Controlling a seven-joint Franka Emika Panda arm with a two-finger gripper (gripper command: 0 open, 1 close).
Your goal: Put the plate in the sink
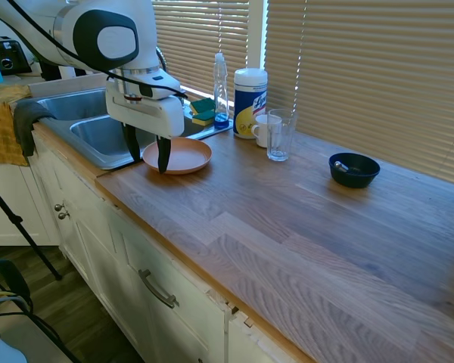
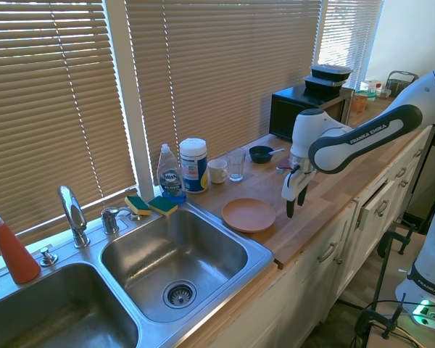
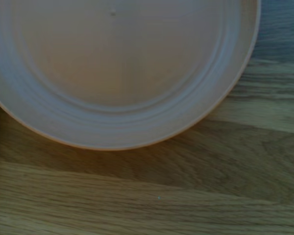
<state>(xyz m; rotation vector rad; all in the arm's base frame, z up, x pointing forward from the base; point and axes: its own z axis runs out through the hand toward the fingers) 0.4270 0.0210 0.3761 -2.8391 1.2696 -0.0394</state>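
Note:
The salmon-orange plate (image 1: 183, 155) (image 2: 249, 214) lies flat on the wooden counter, just beside the rim of the stainless steel sink (image 1: 63, 137) (image 2: 264, 254). My gripper (image 1: 147, 151) (image 2: 296, 203) hangs open well above the counter at the plate's front edge, toward the cabinet side, with nothing between its fingers. Up close, the wrist view shows the plate (image 3: 117, 63) and its low rim, with bare wood beside it.
Behind the plate stand a dish soap bottle (image 1: 221, 87), a wipes canister (image 1: 250, 102), a white mug (image 1: 263, 130) and a glass (image 1: 280, 134). A navy bowl (image 1: 353, 169) sits further along. Sponges (image 2: 152, 205) and a faucet (image 2: 72, 214) border the sink. A microwave (image 2: 304, 109) stands at the far end.

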